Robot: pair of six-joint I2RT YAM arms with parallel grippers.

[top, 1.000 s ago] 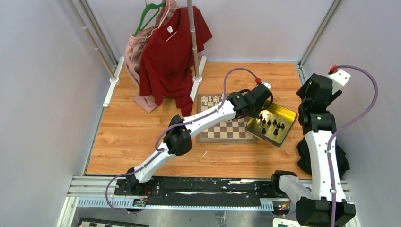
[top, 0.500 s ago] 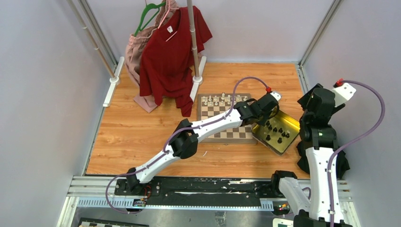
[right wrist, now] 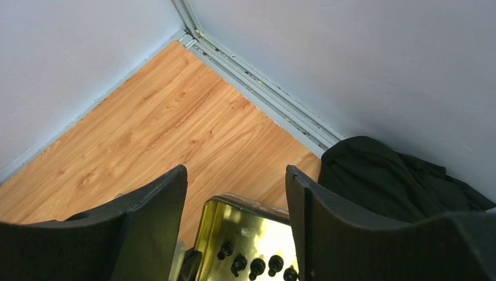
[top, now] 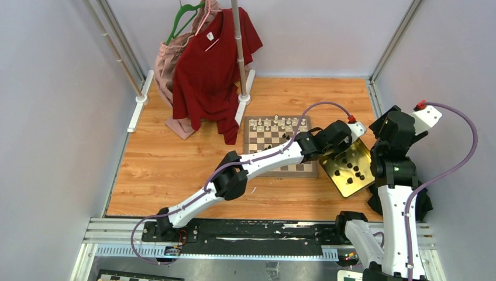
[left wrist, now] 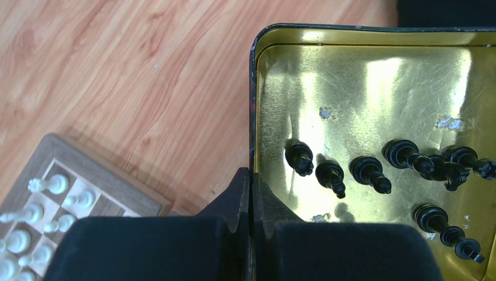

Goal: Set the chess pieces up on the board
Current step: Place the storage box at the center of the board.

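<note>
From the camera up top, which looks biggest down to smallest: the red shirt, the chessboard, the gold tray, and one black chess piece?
1. red shirt, though it hangs up nearer the camera, which may make it look extra big
2. chessboard
3. gold tray
4. black chess piece, just a tiny dot

1. The board (top: 261, 142) has dark brown and cream checks with a light brown rim.
2. The white chess pieces (top: 270, 124) look creamy.
3. The black chess pieces (left wrist: 330, 175) are shiny black.
4. The tray (left wrist: 374, 82) is shiny yellow-gold with a dark edge.
5. The bench (top: 169, 158) is orange-brown with wood lines.
6. The left arm (top: 268, 157) and right arm (top: 399, 208) are white with black joints, and their cables (top: 327, 103) are purple.
7. The shirt (top: 210, 64) is red, the cloth (top: 166, 64) pink and the hanger (top: 186, 8) green.
</note>
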